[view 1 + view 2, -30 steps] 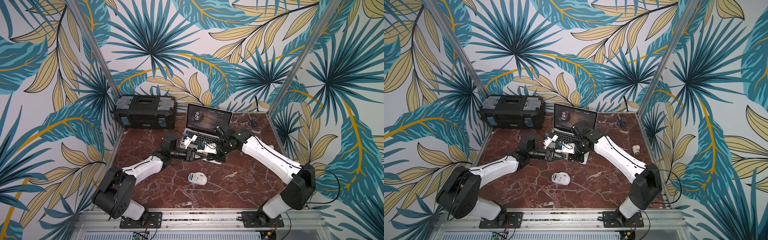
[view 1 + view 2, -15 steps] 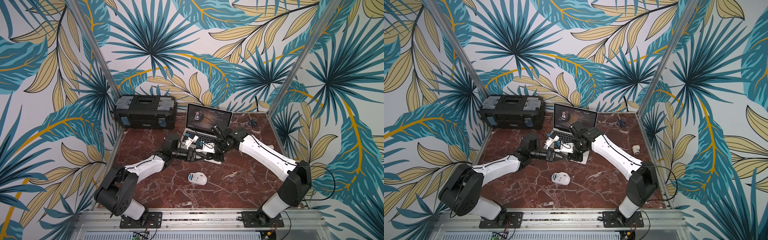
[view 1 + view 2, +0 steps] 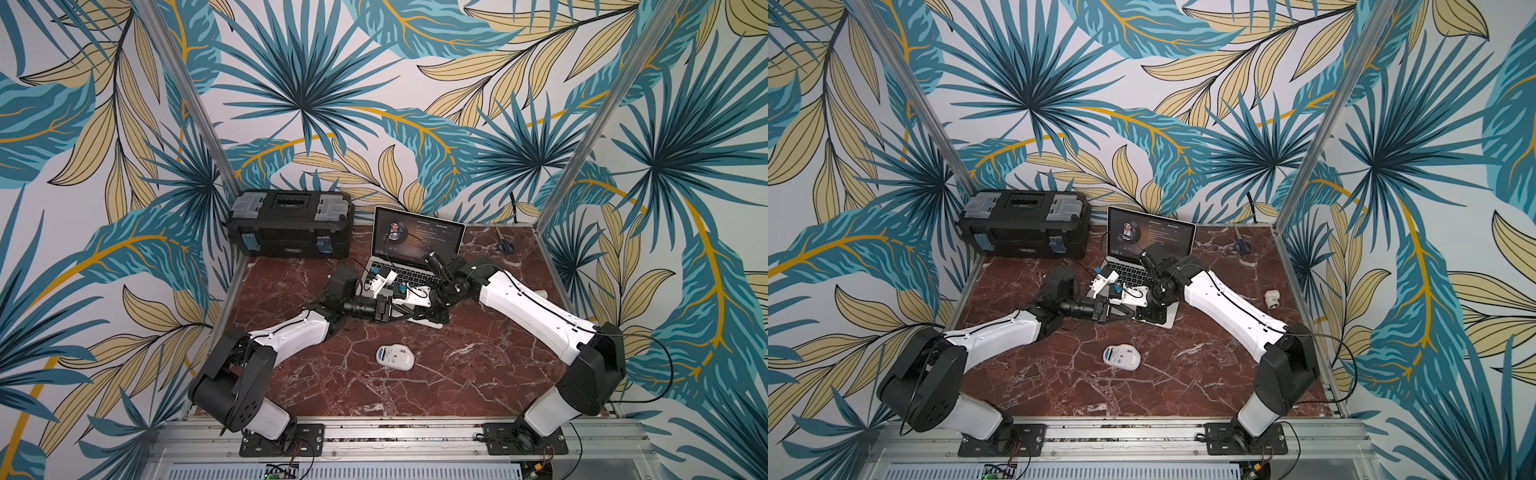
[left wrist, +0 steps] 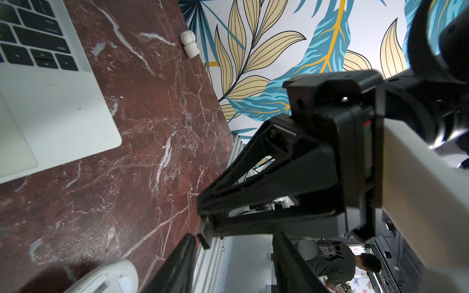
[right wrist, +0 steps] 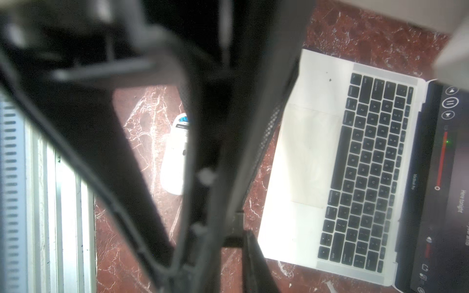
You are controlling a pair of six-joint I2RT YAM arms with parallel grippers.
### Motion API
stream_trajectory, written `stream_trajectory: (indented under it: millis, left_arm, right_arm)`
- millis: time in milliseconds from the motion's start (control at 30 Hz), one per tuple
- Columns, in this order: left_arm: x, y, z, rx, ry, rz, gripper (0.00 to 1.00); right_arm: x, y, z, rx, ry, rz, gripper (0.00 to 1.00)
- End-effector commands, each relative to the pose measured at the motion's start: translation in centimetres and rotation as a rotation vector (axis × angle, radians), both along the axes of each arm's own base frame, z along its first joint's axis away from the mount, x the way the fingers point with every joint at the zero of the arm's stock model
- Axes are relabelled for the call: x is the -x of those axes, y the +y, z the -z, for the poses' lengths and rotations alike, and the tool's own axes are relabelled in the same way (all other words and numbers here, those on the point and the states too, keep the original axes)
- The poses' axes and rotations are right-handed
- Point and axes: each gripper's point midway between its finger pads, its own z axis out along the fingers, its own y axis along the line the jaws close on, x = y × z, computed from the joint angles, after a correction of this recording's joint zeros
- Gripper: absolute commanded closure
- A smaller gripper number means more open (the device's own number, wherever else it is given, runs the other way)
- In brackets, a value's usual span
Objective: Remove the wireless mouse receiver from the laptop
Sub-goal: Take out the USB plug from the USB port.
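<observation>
nearest the arm bases, a white wireless mouse (image 3: pixel 395 357) lies belly-up on the marble worktop (image 3: pixel 478 374), short of both hands and apart from them. past it, the two hands meet tip to tip above the worktop. the right hand (image 4: pixel 203 232) is pinched almost shut. at its very tip the left wrist view shows a small dark tab with a pale edge. this looks like the wireless mouse receiver (image 4: pixel 203 238), though it is too small to be sure. the left hand (image 4: pixel 234 243) stands about half open and holds nothing; the right hand's tip sits between its fingers, close to one of them. the laptop (image 4: pixel 58 109) sits just beyond the hands, lid up and screen lit. its front corner is near the right hand's tip but clearly apart from it, so the receiver seems to be already out of its port. farther beyond both hands, a black toolbox (image 3: pixel 291 228) stands by the wall.

the step in hand reads as a handover or carry-away, not the pull itself. the next move calls for the left hand to close squarely on the tab's free end before the right lets go, or for the right hand to set it on bare worktop. the piece is tiny and would likely slip easily.
</observation>
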Motion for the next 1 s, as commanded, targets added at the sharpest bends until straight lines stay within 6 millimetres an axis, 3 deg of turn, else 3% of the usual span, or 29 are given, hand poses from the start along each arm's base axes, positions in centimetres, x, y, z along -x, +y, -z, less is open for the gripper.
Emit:
stream_trajectory:
  millis: [0,433,600,767,800,833,867,900,967]
  left_arm:
    - [0.0,0.0,-1.6,0.030,-0.048,0.007,0.47]
    - [-1.7,1.6,-1.9,0.050,-0.092,-0.050,0.47]
    - [-1.4,2.1,-3.7,0.071,-0.136,-0.058,0.47]
    - [-1.2,2.5,-2.6,0.010,-0.013,-0.066,0.47]
    - [-2.1,2.7,-2.0,-0.032,-0.127,-0.107,0.01]
    - [-2.1,2.7,-2.0,-0.034,-0.142,-0.107,0.02]
    - [-1.9,2.7,-2.5,-0.011,-0.157,-0.102,0.32]
    - [-2.0,2.8,-3.0,0.017,-0.160,-0.106,0.98]
    - [-2.0,2.9,-4.4,0.060,-0.226,-0.118,1.00]
  right_arm:
    - [0.7,-0.3,-1.3,-0.031,-0.028,0.008,1.00]
    - [1.3,-2.1,-2.0,-0.042,-0.053,0.038,1.00]
    - [1.6,-2.1,-2.2,-0.053,-0.052,0.033,1.00]
    - [2.0,-1.8,-2.6,-0.077,-0.053,0.017,1.00]
    - [2.0,-1.7,-2.6,-0.081,-0.052,0.015,1.00]
    - [2.0,-1.7,-2.7,-0.082,-0.050,0.014,1.00]
    - [2.0,-1.7,-2.7,-0.085,-0.050,0.013,1.00]
    - [2.0,-1.7,-2.7,-0.087,-0.052,0.013,1.00]
    - [2.0,-1.6,-2.9,-0.094,-0.058,0.010,1.00]
